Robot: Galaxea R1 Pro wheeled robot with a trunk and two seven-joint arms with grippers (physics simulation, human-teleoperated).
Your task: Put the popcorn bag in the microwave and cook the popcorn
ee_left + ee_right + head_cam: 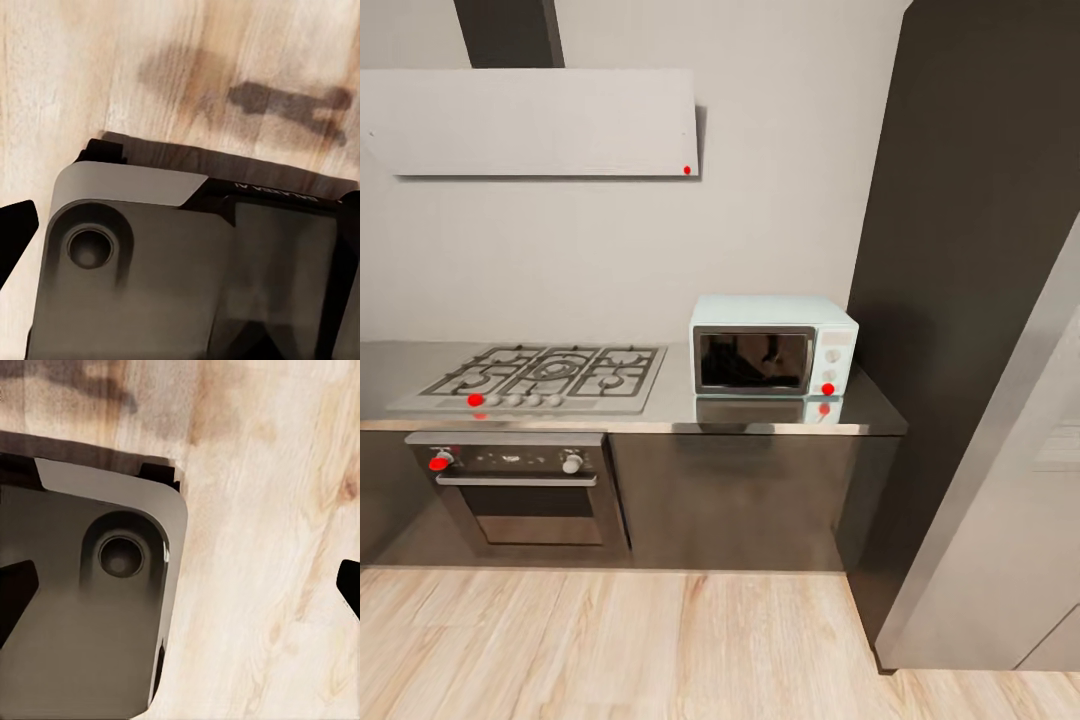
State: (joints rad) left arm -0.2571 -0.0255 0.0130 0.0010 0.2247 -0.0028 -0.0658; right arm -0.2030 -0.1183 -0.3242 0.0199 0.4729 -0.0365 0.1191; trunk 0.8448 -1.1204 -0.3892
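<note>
Microwave (773,346) stands door-closed on the steel worktop (660,405), at 3 o'clock from the hob (540,375). Popcorn bag not sighted from here. Both grippers' opening cannot be told — wrist views face floor (75,67). Risk: advancing on the microwave without the bag — wasted travel, base clipping the cabinets.

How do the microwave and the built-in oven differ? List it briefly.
The microwave is pale mint and stands on the steel countertop; the oven is dark steel, set into the cabinets below the hob. The microwave's knobs sit beside its door; the oven's sit above its door. The oven has a bar handle; no handle shows on the microwave. Both doors are closed, dark glass, and each appliance's controls carry a red dot.
</note>
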